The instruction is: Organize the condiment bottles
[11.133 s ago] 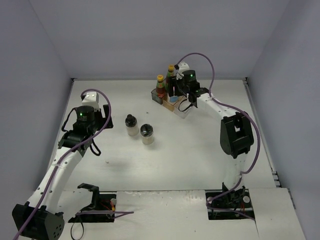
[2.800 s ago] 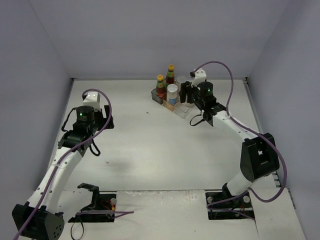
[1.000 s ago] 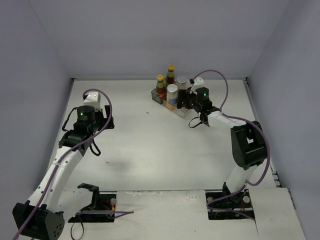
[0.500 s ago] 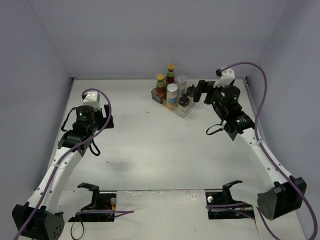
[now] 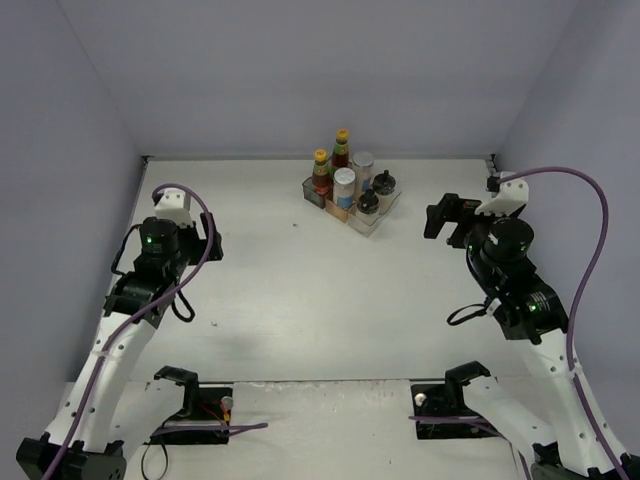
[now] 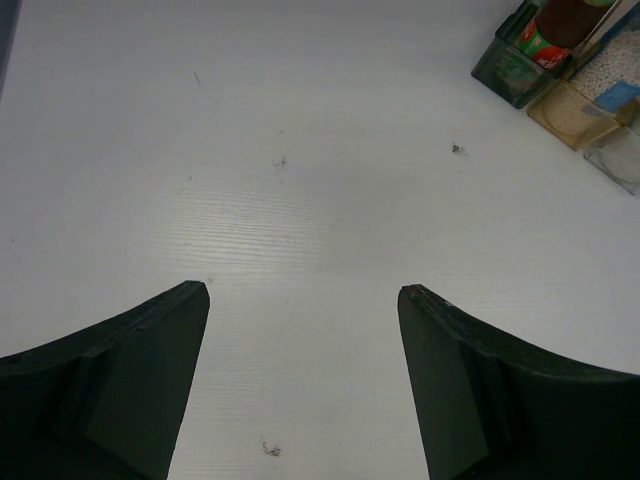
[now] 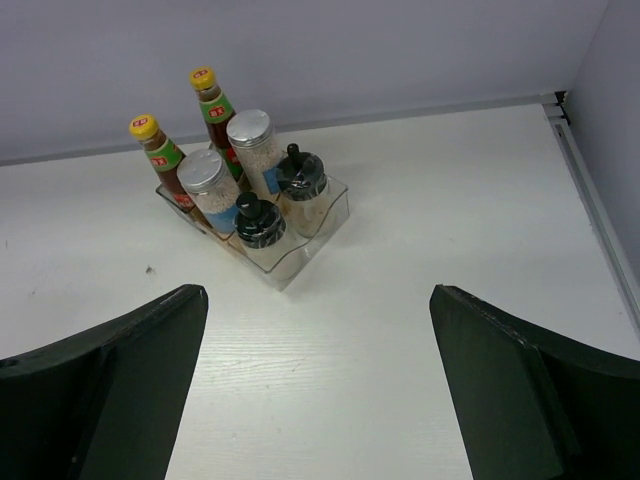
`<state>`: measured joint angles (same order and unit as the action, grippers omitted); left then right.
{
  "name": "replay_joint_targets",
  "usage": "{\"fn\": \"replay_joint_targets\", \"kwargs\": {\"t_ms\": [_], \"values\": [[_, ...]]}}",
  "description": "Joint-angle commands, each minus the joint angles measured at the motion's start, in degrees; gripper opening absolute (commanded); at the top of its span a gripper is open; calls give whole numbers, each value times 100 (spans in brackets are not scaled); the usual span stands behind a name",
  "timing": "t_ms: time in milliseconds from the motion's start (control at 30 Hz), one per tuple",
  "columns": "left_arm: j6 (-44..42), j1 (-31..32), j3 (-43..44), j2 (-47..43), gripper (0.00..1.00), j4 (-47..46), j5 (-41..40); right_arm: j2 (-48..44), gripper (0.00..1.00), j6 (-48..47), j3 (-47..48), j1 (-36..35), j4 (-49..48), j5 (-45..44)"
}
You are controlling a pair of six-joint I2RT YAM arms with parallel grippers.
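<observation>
All the condiment bottles stand together in the clear stepped rack (image 5: 366,223) at the back of the table. Two red-brown sauce bottles (image 7: 157,150) (image 7: 209,96) are at its far left. Two silver-lidded shakers (image 7: 210,186) (image 7: 256,142) stand in the middle, and two black-topped jars (image 7: 260,226) (image 7: 300,182) stand at the front right. My right gripper (image 7: 318,292) is open and empty, well back from the rack and right of it (image 5: 441,216). My left gripper (image 6: 302,290) is open over bare table at the left (image 5: 208,240), with only the rack's corner (image 6: 512,78) in its view.
Grey walls close in the table on the left, back and right. A metal strip (image 7: 590,190) runs along the table's right edge. The arm bases and cable mounts (image 5: 190,405) sit at the near edge.
My right arm has pulled away from the rack, back and to the right, with its gripper open, leaving a black-topped jar in the rack. My left arm has drawn back slightly.
</observation>
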<state>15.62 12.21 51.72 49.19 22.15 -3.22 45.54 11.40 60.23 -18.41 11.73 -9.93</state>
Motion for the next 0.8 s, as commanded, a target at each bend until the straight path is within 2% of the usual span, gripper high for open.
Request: {"fn": "replay_joint_targets", "kwargs": {"t_ms": [0,300,767], "values": [[-50,-34,22,-286,77,-9,23,-141,100,161,-256,-4,-47,-237],[29,27,-531,-910,77,18,164,-274,100,152,-485,4,-285,0],[-24,264,-681,-1016,77,-9,-179,-546,100,108,-740,5,-390,44]]}}
